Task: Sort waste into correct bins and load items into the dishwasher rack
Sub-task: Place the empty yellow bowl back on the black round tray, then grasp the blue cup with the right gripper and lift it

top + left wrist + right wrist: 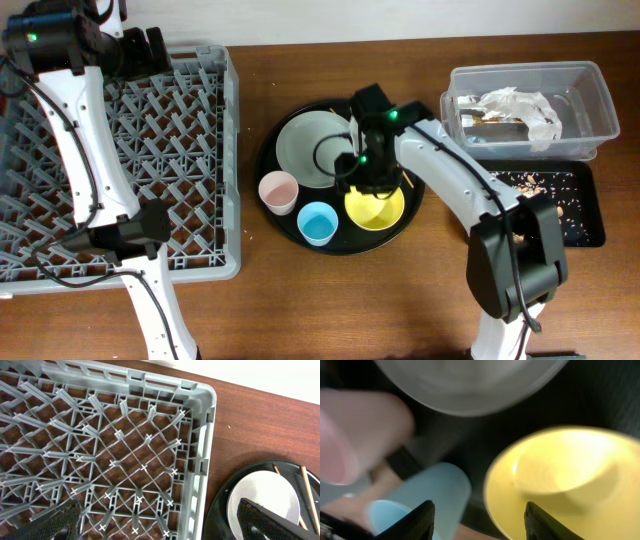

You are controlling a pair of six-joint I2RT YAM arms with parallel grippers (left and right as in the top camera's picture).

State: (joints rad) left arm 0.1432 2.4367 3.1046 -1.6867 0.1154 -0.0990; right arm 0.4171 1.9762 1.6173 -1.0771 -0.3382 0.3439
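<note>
Yellow bowl (pixel 375 207), grey-green plate (pixel 310 140), pink cup (pixel 278 190) and blue cup (pixel 317 222) all sit on a round black tray (pixel 350 240) in the middle of the worktop (pixel 400 300). Two thin chopsticks (pixel 309 492) lie on it as well, by the plate's edge. The cups stand just beside each other and crowd the bowl's left side.

The right hand (pixel 481 522) hangs low over the tray, between plate and bowl. Its fingers are apart and nothing is between them; below the gap are the bowl's rim and the blue cup. The left hand (pixel 157 517) is spread wide and empty above the far right corner of the grey rack (pixel 225 150), whose pegs carry nothing.

To the right, well apart from the round tray, a clear tub (pixel 600 100) holds crumpled white napkins (pixel 515 105) and a shiny wrapper (pixel 485 121). Just in front of the tub is a shallow black tray (pixel 590 215) scattered with tan crumbs (pixel 540 185).
</note>
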